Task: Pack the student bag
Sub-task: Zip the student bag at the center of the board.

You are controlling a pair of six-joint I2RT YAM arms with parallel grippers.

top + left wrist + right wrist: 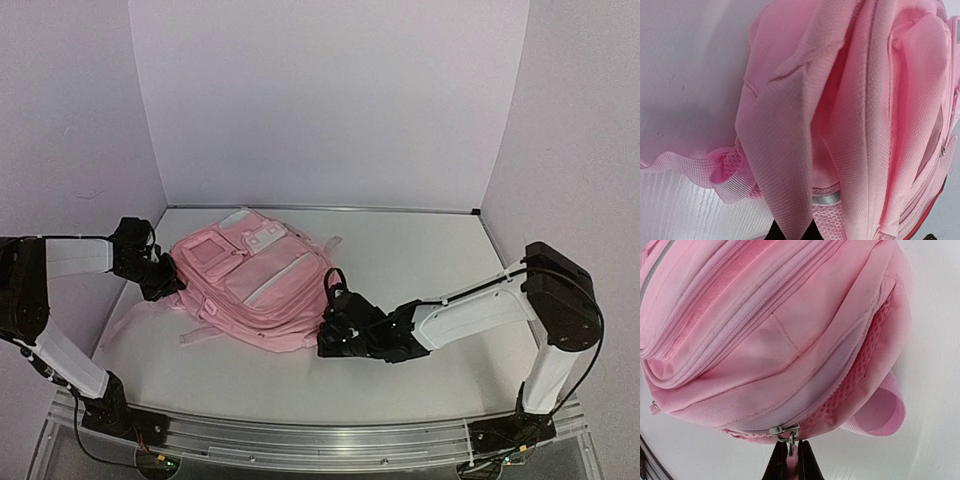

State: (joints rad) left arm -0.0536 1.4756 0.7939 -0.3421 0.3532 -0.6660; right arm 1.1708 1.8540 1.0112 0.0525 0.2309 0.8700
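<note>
Pale lilac walls [330, 100] box in a white bench [430, 260], where the pink student bag [255, 285] lies left of centre. The left end effector [172, 284] is clamped on the bag's left-edge fabric. The right end effector [790, 452] pinches a zipper pull [789, 432] at its near corner.

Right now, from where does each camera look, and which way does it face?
Top external: above and behind the bases, facing down at the table; both arms show, left tool and right tool at the student bag.
Left wrist: close on bag fabric; dark fingers at bottom edge.
Right wrist: faces the bag's end; fingers pinch the zipper pull.
Shared: the bag.
</note>
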